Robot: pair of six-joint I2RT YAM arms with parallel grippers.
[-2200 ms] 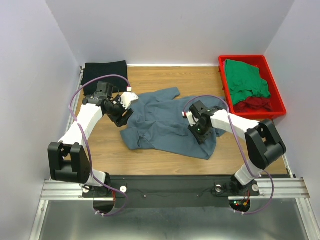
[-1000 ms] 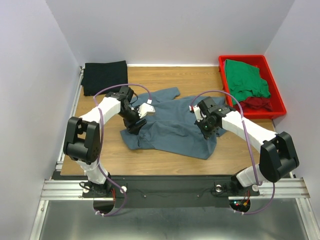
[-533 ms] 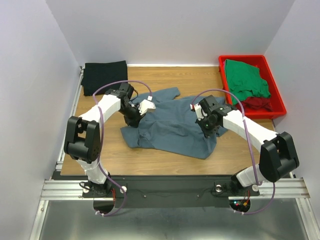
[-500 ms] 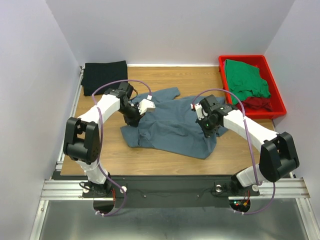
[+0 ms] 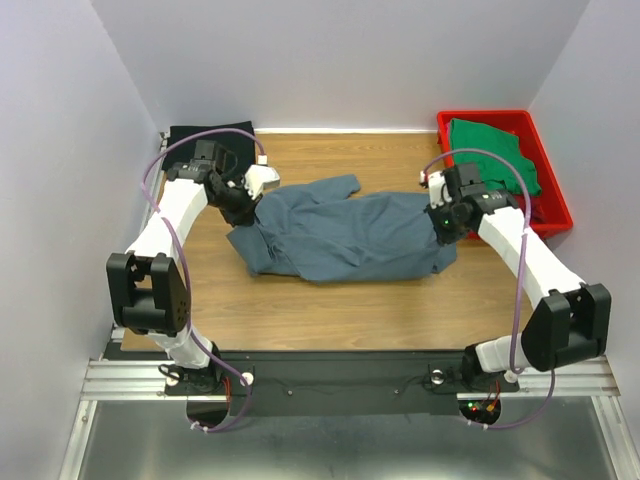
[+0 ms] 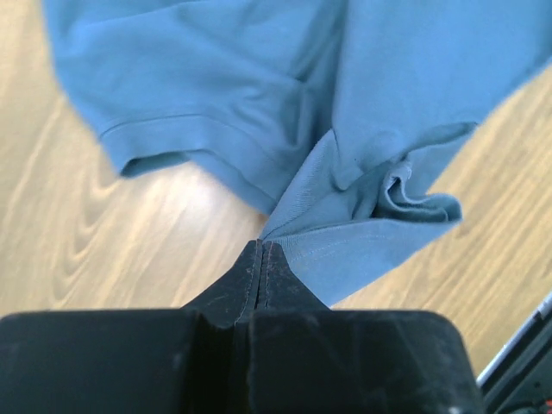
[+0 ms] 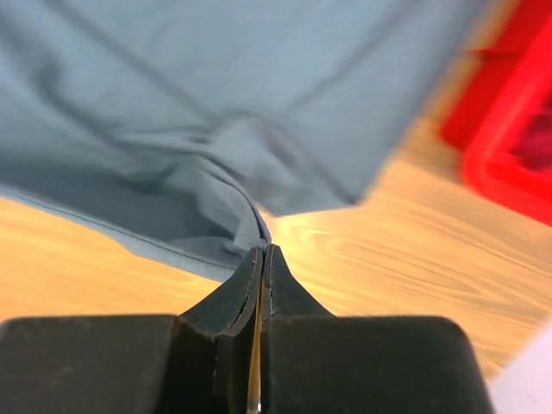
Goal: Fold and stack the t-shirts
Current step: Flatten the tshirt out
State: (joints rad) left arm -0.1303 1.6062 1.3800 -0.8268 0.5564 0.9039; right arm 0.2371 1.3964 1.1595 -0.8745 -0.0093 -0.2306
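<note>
Top view: slate blue-grey t-shirt (image 5: 340, 232) lies mid-worktop (image 5: 330, 300), long axis running left-right, one end at each tool. Left tool (image 5: 238, 208) sits at the shirt's left end and right tool (image 5: 446, 226) at its right end, so neither arm is nearer; each has its own end. Left arm reaches fwd along the left side, wrist turned in twd the cloth. Right arm stretches fwd and slightly outward, wrist just beside the red tray (image 5: 500, 115). Black t-shirt (image 5: 205, 142) sits folded at the far-left corner, and the green t-shirt (image 5: 490, 160) is bunched in the tray. Left wrist view: left tool (image 6: 261, 250) is pinched tight on a puckered fold of the blue-grey cloth (image 6: 388, 86), which fans away from the tips w/ a sleeve hem off to the left, above bare wood (image 6: 86, 259). Right wrist view: right tool (image 7: 261, 252) is likewise clamped on a bunched hem edge of the same shirt (image 7: 172, 86), tray showing as a red blur at the right (image 7: 509, 129). Judgement: next move hinges on that left-right axis, w/ both arms needing to act together to keep the cloth taut and flat for the fold.
</note>
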